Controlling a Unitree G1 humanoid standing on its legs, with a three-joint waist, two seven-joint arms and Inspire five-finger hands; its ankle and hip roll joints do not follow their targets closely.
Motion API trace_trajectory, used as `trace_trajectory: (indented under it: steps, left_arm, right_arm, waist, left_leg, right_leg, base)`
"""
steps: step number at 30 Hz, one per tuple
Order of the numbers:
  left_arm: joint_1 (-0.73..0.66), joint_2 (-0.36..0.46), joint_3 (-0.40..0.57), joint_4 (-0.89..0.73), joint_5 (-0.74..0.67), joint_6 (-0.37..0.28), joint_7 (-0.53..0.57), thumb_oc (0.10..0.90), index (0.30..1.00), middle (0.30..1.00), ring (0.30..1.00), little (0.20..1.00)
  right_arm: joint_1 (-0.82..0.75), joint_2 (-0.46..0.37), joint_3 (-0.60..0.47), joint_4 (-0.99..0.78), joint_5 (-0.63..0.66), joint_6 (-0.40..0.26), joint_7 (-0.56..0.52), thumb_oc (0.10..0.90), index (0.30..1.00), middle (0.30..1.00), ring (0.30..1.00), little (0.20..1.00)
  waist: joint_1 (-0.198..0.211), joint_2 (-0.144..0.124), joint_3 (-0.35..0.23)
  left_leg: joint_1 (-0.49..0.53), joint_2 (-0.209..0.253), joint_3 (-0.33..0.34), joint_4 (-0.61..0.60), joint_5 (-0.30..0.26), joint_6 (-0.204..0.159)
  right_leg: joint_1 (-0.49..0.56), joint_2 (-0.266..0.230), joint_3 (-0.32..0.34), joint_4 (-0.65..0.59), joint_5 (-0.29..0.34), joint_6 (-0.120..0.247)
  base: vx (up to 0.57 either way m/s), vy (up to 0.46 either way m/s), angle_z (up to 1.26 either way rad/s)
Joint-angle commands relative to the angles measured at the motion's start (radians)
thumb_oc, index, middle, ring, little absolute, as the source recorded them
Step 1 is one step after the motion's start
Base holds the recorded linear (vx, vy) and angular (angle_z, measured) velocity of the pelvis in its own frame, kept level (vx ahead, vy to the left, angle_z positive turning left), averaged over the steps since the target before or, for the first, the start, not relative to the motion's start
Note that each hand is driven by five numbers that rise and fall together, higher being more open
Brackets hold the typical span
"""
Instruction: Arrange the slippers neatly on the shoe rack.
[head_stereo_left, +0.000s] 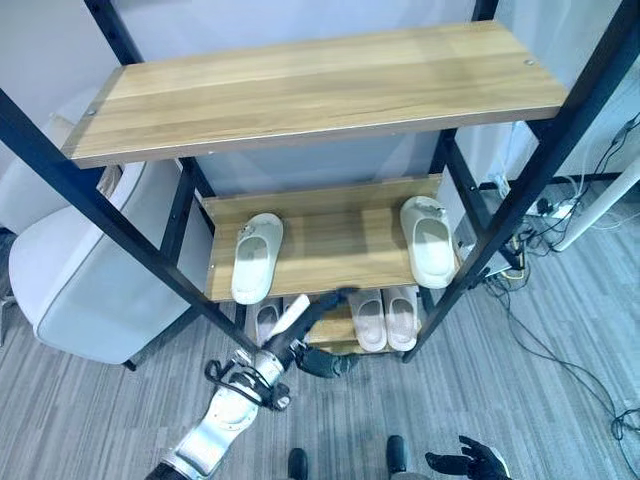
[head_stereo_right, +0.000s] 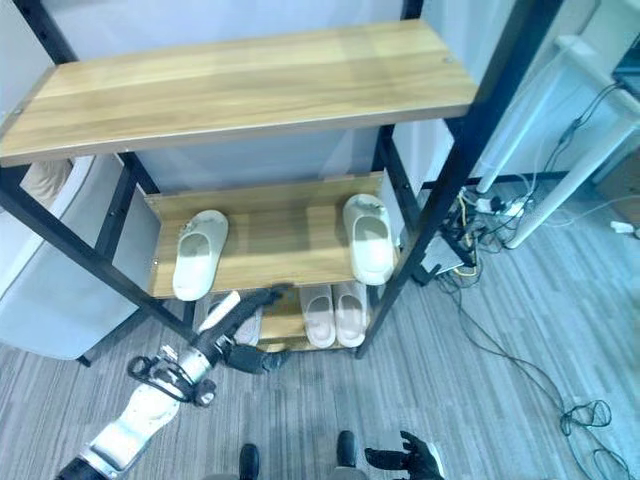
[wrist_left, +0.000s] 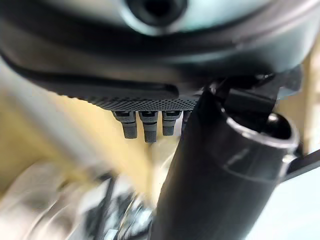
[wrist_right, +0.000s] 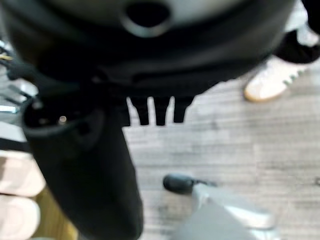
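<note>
I have the left hand (head_stereo_left: 322, 345) low at the front of the shoe rack (head_stereo_left: 330, 205), reaching toward the middle shelf, fingers loosely spread and holding nothing as far as I can see. Two slippers sit well apart on the middle shelf, one at the left (head_stereo_left: 257, 256), one at the right (head_stereo_left: 428, 240). A neat pair (head_stereo_left: 386, 318) sits on the bottom shelf, and another slipper (head_stereo_left: 266, 320) lies just beside my hand. Right hand (head_stereo_left: 470, 461) hangs idle, fingers relaxed. Next I judge I need to grasp the left slipper on the middle shelf.

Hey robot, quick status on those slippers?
Left hand open, reaching at middle shelf; right hand open, idle. Two white foam slippers apart on middle wooden shelf; pinkish pair below. Nothing blocking.
</note>
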Motion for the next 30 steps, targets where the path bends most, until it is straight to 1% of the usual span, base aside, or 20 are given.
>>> trace_trajectory:
  steps: [1, 2, 3, 4, 5, 8, 10, 11, 13, 14, 15, 16, 17, 18, 22, 23, 24, 25, 27, 30]
  left_arm:
    - [-0.092, 0.003, 0.099, -0.119, 0.024, -0.077, 0.105, 0.800, 0.900, 0.900, 0.900, 0.900]
    - [-0.092, 0.008, 0.122, -0.145, 0.030, -0.075, 0.115, 0.800, 0.900, 0.900, 0.900, 0.900]
    - [-0.090, 0.008, 0.124, -0.147, 0.030, -0.074, 0.114, 0.800, 0.900, 0.900, 0.900, 0.900]
    - [-0.095, 0.021, 0.159, -0.178, 0.082, -0.079, 0.134, 0.800, 0.900, 0.900, 0.900, 0.900]
    - [-0.103, 0.022, 0.166, -0.179, 0.106, -0.080, 0.146, 0.800, 0.900, 0.900, 0.900, 0.900]
    - [-0.159, 0.027, 0.157, -0.129, 0.213, -0.075, 0.205, 0.800, 0.900, 0.900, 0.900, 0.900]
    - [-0.216, 0.030, 0.128, -0.059, 0.299, -0.052, 0.248, 0.800, 0.900, 0.900, 0.900, 0.900]
    - [-0.219, 0.029, 0.126, -0.055, 0.301, -0.053, 0.251, 0.800, 0.900, 0.900, 0.900, 0.900]
    - [-0.269, 0.038, 0.099, 0.008, 0.384, -0.023, 0.289, 0.800, 0.900, 0.900, 0.900, 0.900]
    - [-0.293, 0.037, 0.086, 0.040, 0.429, -0.012, 0.317, 0.800, 0.900, 0.900, 0.900, 0.900]
    - [-0.320, 0.050, 0.078, 0.069, 0.475, 0.008, 0.341, 0.800, 0.900, 0.900, 0.900, 0.900]
    - [-0.357, 0.054, 0.062, 0.107, 0.514, 0.022, 0.373, 0.800, 0.900, 0.900, 0.900, 0.900]
    - [-0.401, 0.071, 0.049, 0.144, 0.582, 0.053, 0.413, 0.800, 0.900, 0.900, 0.900, 0.900]
    - [-0.422, 0.077, 0.043, 0.160, 0.607, 0.066, 0.424, 0.800, 0.900, 0.900, 0.900, 0.900]
    - [-0.434, 0.082, 0.045, 0.191, 0.657, 0.094, 0.449, 0.800, 0.900, 0.900, 0.900, 0.900]
    - [-0.435, 0.084, 0.047, 0.209, 0.673, 0.107, 0.455, 0.800, 0.900, 0.900, 0.900, 0.900]
    - [-0.436, 0.083, 0.046, 0.210, 0.674, 0.107, 0.457, 0.800, 0.900, 0.900, 0.900, 0.900]
    - [-0.440, 0.087, 0.050, 0.229, 0.685, 0.119, 0.462, 0.800, 0.900, 0.900, 0.900, 0.900]
    - [-0.440, 0.090, 0.054, 0.252, 0.697, 0.135, 0.475, 0.800, 0.900, 0.900, 0.900, 0.900]
    - [-0.446, 0.095, 0.057, 0.328, 0.724, 0.178, 0.487, 0.800, 0.900, 0.900, 0.900, 0.900]
  right_arm:
    - [0.032, 0.007, 0.024, 0.022, -0.039, -0.013, -0.012, 0.800, 0.900, 0.900, 0.900, 0.900]
    - [0.036, 0.008, 0.023, 0.022, -0.039, -0.011, -0.010, 0.800, 0.900, 0.900, 0.900, 0.900]
    - [0.036, 0.008, 0.024, 0.022, -0.039, -0.011, -0.010, 0.800, 0.900, 0.900, 0.900, 0.900]
    - [0.046, 0.015, 0.018, 0.031, -0.037, -0.010, -0.003, 0.800, 0.900, 0.900, 0.900, 0.900]
    - [0.049, 0.018, 0.020, 0.037, -0.036, -0.008, -0.002, 0.800, 0.900, 0.900, 0.900, 0.900]
    - [0.054, 0.023, 0.022, 0.048, -0.031, -0.006, 0.002, 0.800, 0.900, 0.900, 0.900, 0.900]
    - [0.055, 0.022, 0.028, 0.054, -0.034, -0.003, 0.002, 0.800, 0.900, 0.900, 0.900, 0.900]
    - [0.054, 0.022, 0.027, 0.054, -0.034, -0.003, 0.002, 0.800, 0.900, 0.900, 0.900, 0.900]
    - [0.052, 0.021, 0.032, 0.064, -0.028, 0.000, 0.001, 0.800, 0.900, 0.900, 0.900, 0.900]
    - [0.048, 0.023, 0.031, 0.066, -0.025, 0.000, -0.002, 0.800, 0.900, 0.900, 0.900, 0.900]
    - [0.046, 0.022, 0.035, 0.066, -0.022, 0.000, -0.003, 0.800, 0.900, 0.900, 0.900, 0.900]
    - [0.042, 0.022, 0.037, 0.065, -0.019, -0.003, -0.007, 0.800, 0.900, 0.900, 0.900, 0.900]
    - [0.049, 0.016, 0.032, 0.059, 0.000, -0.010, -0.009, 0.800, 0.900, 0.900, 0.900, 0.900]
    - [0.053, 0.015, 0.026, 0.057, 0.009, -0.014, -0.009, 0.800, 0.900, 0.900, 0.900, 0.900]
    - [0.069, 0.014, 0.007, 0.074, 0.027, -0.013, -0.011, 0.800, 0.900, 0.900, 0.900, 0.900]
    - [0.080, 0.015, 0.001, 0.095, 0.026, -0.009, -0.012, 0.800, 0.900, 0.900, 0.900, 0.900]
    - [0.080, 0.014, 0.001, 0.095, 0.027, -0.009, -0.012, 0.800, 0.900, 0.900, 0.900, 0.900]
    - [0.090, 0.012, -0.003, 0.109, 0.023, -0.006, -0.013, 0.800, 0.900, 0.900, 0.900, 0.900]
    - [0.093, 0.008, -0.005, 0.113, 0.016, -0.004, -0.016, 0.800, 0.900, 0.900, 0.900, 0.900]
    - [0.095, 0.007, -0.002, 0.105, 0.005, -0.007, -0.022, 0.800, 0.900, 0.900, 0.900, 0.900]
  waist:
    - [0.012, -0.023, -0.037]
    - [0.012, -0.022, -0.038]
    - [0.010, -0.022, -0.038]
    - [0.012, -0.021, -0.040]
    - [0.009, -0.020, -0.042]
    - [0.001, -0.015, -0.045]
    - [-0.007, -0.010, -0.049]
    - [-0.006, -0.010, -0.048]
    - [-0.015, -0.002, -0.054]
    - [-0.017, 0.001, -0.052]
    - [-0.022, 0.007, -0.056]
    - [-0.025, 0.009, -0.053]
    - [-0.036, 0.014, -0.053]
    - [-0.038, 0.015, -0.051]
    - [-0.047, 0.018, -0.054]
    - [-0.051, 0.020, -0.057]
    - [-0.051, 0.019, -0.056]
    - [-0.054, 0.019, -0.058]
    - [-0.055, 0.018, -0.059]
    - [-0.061, 0.018, -0.061]
  left_leg:
    - [-0.010, -0.081, -0.002, 0.004, -0.086, 0.034]
    - [-0.011, -0.080, -0.002, 0.004, -0.085, 0.033]
    - [-0.011, -0.080, -0.003, 0.004, -0.085, 0.032]
    - [-0.014, -0.078, -0.003, 0.004, -0.085, 0.029]
    - [-0.015, -0.078, -0.002, 0.004, -0.085, 0.028]
    - [-0.019, -0.078, -0.002, 0.004, -0.084, 0.023]
    - [-0.022, -0.077, 0.002, 0.004, -0.086, 0.021]
    - [-0.022, -0.077, 0.002, 0.004, -0.086, 0.021]
    - [-0.016, -0.074, 0.006, 0.004, -0.099, 0.018]
    - [-0.021, -0.074, 0.008, 0.004, -0.090, 0.018]
    - [-0.016, -0.073, 0.011, 0.004, -0.100, 0.016]
    - [-0.024, -0.072, 0.014, 0.004, -0.090, 0.015]
    - [-0.026, -0.072, 0.018, 0.004, -0.099, 0.013]
    - [-0.035, -0.072, 0.021, 0.004, -0.087, 0.013]
    - [-0.047, -0.072, 0.027, 0.004, -0.088, 0.011]
    - [-0.047, -0.071, 0.029, 0.004, -0.100, 0.010]
    - [-0.052, -0.072, 0.030, 0.004, -0.089, 0.011]
    - [-0.050, -0.071, 0.028, 0.004, -0.102, 0.010]
    - [-0.056, -0.069, 0.028, 0.004, -0.101, 0.009]
    - [-0.068, -0.068, 0.032, 0.004, -0.099, 0.007]
  right_leg:
    - [0.050, -0.010, -0.005, 0.013, -0.115, 0.050]
    - [0.050, -0.008, -0.009, 0.013, -0.118, 0.049]
    - [0.051, -0.008, -0.010, 0.013, -0.118, 0.049]
    - [0.053, -0.005, -0.014, 0.013, -0.124, 0.046]
    - [0.053, -0.005, -0.016, 0.013, -0.126, 0.045]
    - [0.051, -0.003, -0.019, 0.013, -0.131, 0.046]
    - [0.047, -0.003, -0.019, 0.013, -0.131, 0.048]
    - [0.047, -0.003, -0.019, 0.013, -0.131, 0.048]
    - [0.050, -0.004, -0.019, 0.013, -0.140, 0.053]
    - [0.043, -0.005, -0.015, 0.013, -0.131, 0.053]
    - [0.046, -0.004, -0.013, 0.013, -0.140, 0.056]
    - [0.037, -0.006, -0.012, 0.013, -0.128, 0.056]
    - [0.034, -0.004, -0.007, 0.013, -0.134, 0.058]
    - [0.026, -0.005, -0.007, 0.013, -0.123, 0.058]
    - [0.011, -0.003, -0.002, 0.013, -0.121, 0.059]
    - [0.010, -0.003, -0.003, 0.013, -0.131, 0.061]
    - [0.005, -0.003, -0.003, 0.013, -0.121, 0.059]
    - [0.006, -0.001, -0.002, 0.013, -0.132, 0.060]
    - [-0.001, -0.001, -0.001, 0.013, -0.130, 0.060]
    - [-0.016, 0.000, 0.003, 0.013, -0.126, 0.061]
  base:
    - [0.00, -0.096, 0.16]
    - [0.00, -0.042, 0.10]
    - [-0.01, -0.053, 0.06]
    - [0.00, -0.047, 0.04]
    - [0.00, -0.055, 0.04]
    - [0.01, -0.028, 0.06]
    - [0.00, 0.000, 0.00]
    - [0.02, -0.011, 0.03]
    - [0.05, -0.012, 0.00]
    - [0.08, -0.009, -0.02]
    - [0.01, 0.001, -0.03]
    - [0.07, -0.002, -0.04]
    - [-0.02, 0.002, -0.05]
    - [0.01, 0.000, -0.03]
    - [0.02, 0.009, -0.11]
    - [0.02, 0.002, -0.04]
    - [0.08, -0.005, -0.03]
    - [0.03, -0.008, -0.04]
    - [0.04, -0.005, -0.01]
    - [0.00, 0.004, -0.05]
